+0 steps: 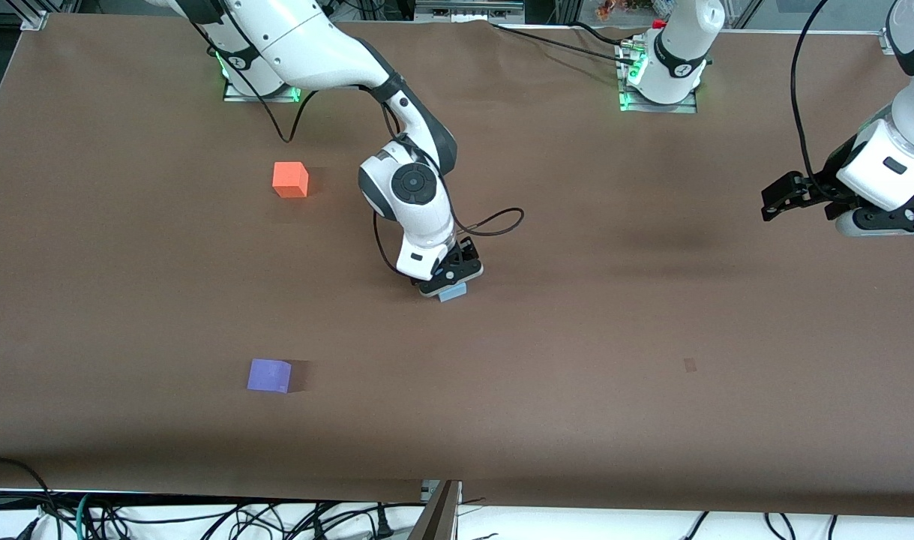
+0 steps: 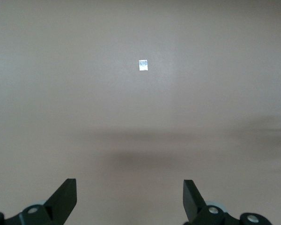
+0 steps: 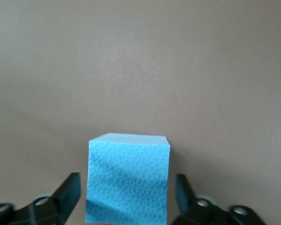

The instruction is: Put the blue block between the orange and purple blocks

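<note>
With jaws spread either side of blue block [image 3: 127, 180], right gripper [image 1: 451, 283] sits low, ready to pinch; orange block [image 1: 290, 180], purple block [image 1: 269, 375] well apart from it; left gripper [image 2: 129, 199] waits, spread.

Brown table cover [image 1: 576, 315] fills most of view, w/ soft shadows & small pale mark [image 1: 690, 364] nr left arm's end. Cables [image 1: 202, 517] tangle below front edge; green lights [image 1: 625, 97] glow at back edge.
</note>
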Tool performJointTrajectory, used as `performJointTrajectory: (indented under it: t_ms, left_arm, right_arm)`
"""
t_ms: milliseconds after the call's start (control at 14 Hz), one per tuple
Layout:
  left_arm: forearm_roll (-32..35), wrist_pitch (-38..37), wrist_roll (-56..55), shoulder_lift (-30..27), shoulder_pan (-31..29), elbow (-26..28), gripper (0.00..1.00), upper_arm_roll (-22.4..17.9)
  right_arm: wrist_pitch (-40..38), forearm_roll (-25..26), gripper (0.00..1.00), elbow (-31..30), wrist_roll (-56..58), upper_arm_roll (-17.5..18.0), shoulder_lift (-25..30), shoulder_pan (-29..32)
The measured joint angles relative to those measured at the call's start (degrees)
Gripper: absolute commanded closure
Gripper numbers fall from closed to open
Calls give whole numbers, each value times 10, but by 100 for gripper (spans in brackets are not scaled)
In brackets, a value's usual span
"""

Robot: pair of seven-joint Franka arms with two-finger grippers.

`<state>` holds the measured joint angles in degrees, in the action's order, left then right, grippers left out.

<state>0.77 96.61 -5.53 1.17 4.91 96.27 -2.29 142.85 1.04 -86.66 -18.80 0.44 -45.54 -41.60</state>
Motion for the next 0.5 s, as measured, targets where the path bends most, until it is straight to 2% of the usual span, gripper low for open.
performJointTrajectory:
  t_ms: [71, 500]
  left_arm:
    - [0, -7, 0, 0, 2, -5, 0, 0]
    - [0, -13, 0, 0, 6, -11, 0, 4]
  right_arm:
    - [4, 0, 80, 0, 0, 0, 0, 0]
    - [-2, -12, 80, 17, -3, -13, 9, 11]
